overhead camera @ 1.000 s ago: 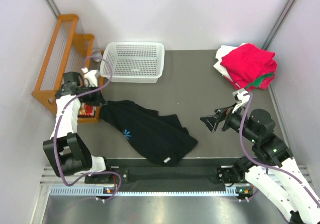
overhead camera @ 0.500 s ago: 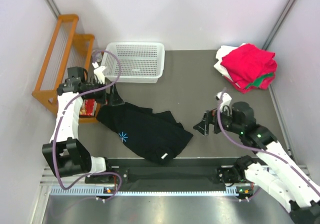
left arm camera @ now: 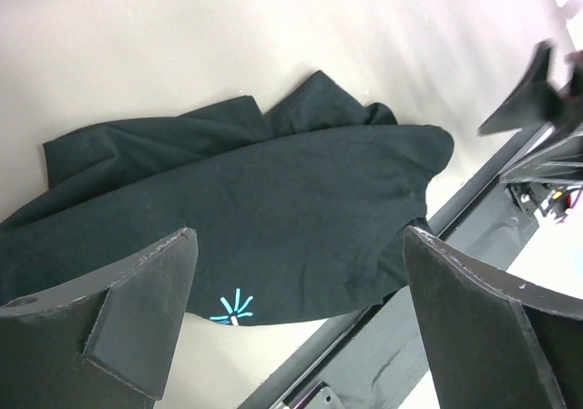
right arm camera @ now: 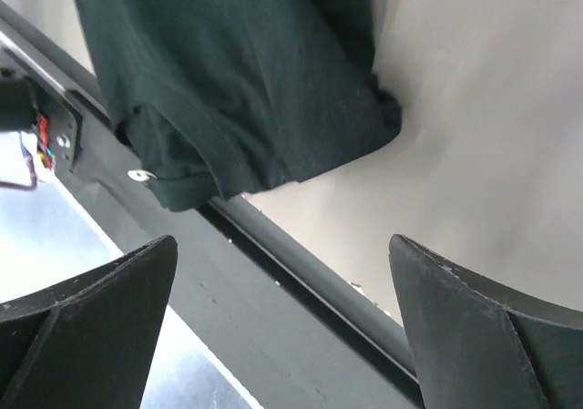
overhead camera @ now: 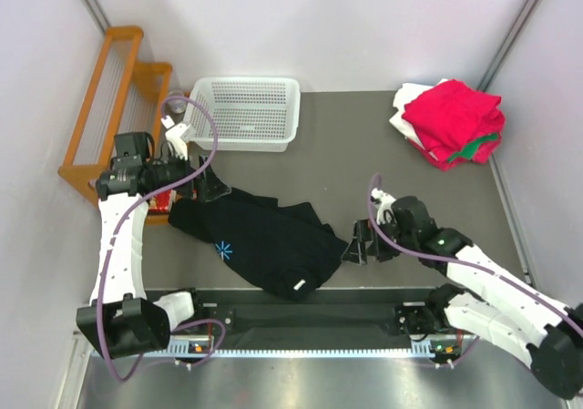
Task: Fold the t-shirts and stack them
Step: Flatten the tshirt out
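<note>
White basket [overhead camera: 241,139], black t-shirt [overhead camera: 264,240] outside

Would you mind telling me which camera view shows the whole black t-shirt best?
The top external view: nearly the entire black t-shirt is visible. The left wrist view crops one side; the right wrist view catches only one end.

The left gripper [overhead camera: 211,189], shut a second ago, now gapes over the black shirt [overhead camera: 264,240]. The right gripper [overhead camera: 360,247] now sits beside its right edge.
</note>
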Controlling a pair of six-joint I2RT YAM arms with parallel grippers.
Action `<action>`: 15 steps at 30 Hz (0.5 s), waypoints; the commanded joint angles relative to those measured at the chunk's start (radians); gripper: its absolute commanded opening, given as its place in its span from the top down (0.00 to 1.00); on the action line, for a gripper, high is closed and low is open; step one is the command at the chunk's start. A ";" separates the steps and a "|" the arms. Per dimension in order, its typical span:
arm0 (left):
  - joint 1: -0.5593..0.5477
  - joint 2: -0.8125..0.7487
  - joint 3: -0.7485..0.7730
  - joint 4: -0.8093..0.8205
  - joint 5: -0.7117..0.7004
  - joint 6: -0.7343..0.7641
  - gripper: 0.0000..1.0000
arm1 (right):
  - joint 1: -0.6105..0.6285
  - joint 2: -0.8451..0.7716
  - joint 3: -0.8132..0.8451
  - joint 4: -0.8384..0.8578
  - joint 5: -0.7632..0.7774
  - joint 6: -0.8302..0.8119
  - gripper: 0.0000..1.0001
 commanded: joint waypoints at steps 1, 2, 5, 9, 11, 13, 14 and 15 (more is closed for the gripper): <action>-0.001 -0.036 -0.017 0.049 0.043 -0.042 0.01 | 0.050 0.100 -0.022 0.180 -0.022 0.043 0.00; -0.003 -0.041 -0.020 0.051 0.045 -0.044 0.01 | 0.054 0.126 -0.025 0.203 -0.026 0.043 0.00; -0.003 -0.048 -0.029 0.052 0.042 -0.048 0.01 | 0.077 0.232 -0.008 0.262 -0.006 0.034 0.00; -0.001 -0.071 -0.043 0.062 0.032 -0.054 0.01 | 0.097 0.330 0.048 0.287 0.056 0.015 0.00; -0.003 -0.085 -0.054 0.065 0.026 -0.053 0.01 | 0.099 0.358 0.073 0.296 0.099 0.020 0.00; -0.001 -0.102 -0.062 0.071 0.011 -0.048 0.01 | 0.097 0.361 0.078 0.319 0.134 0.038 0.00; -0.001 -0.107 -0.072 0.074 0.006 -0.048 0.01 | 0.097 0.360 0.079 0.323 0.148 0.061 0.00; -0.003 -0.113 -0.077 0.078 0.002 -0.050 0.01 | 0.097 0.360 0.079 0.329 0.161 0.071 0.01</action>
